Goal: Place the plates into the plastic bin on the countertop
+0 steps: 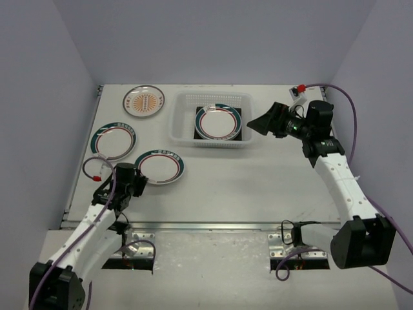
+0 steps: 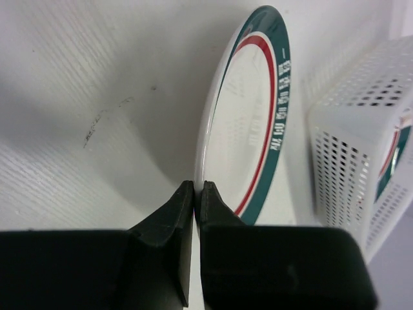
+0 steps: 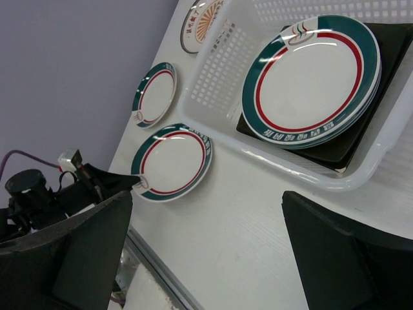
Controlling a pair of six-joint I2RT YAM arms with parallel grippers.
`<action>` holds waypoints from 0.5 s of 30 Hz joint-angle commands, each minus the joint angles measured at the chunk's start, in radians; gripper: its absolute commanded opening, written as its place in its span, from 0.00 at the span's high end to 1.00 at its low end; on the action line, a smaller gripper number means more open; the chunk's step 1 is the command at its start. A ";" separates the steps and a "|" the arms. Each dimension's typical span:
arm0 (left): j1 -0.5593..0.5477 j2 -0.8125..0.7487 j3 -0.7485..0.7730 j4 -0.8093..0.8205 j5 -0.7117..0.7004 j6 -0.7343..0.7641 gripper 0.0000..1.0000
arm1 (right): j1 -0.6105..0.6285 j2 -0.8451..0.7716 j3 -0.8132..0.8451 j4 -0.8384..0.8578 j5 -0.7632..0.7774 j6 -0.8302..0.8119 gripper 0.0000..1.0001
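Note:
The white lattice bin [image 1: 177, 126] stands at the back middle; it also shows in the left wrist view [image 2: 352, 161] and the right wrist view [image 3: 213, 71]. In it a teal-and-red round plate [image 1: 218, 122] lies on a dark square plate [image 3: 361, 129]. My left gripper [image 1: 138, 184] is shut on the near rim of a teal-and-red round plate [image 1: 160, 166], seen edge-on in the left wrist view [image 2: 248, 116]. Another teal-rimmed plate [image 1: 113, 140] and an orange-patterned plate [image 1: 143, 101] lie to the left. My right gripper [image 1: 263, 123] is open and empty, just right of the bin.
A metal rail [image 1: 213, 226] runs along the table's near edge. Purple walls close the left, back and right sides. A cable and a small red-and-white connector [image 1: 298, 90] are on my right arm, above the table.

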 commanded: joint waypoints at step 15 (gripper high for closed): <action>-0.002 -0.137 0.492 -0.147 0.003 0.356 1.00 | -0.017 -0.002 0.084 -0.016 0.051 -0.023 0.01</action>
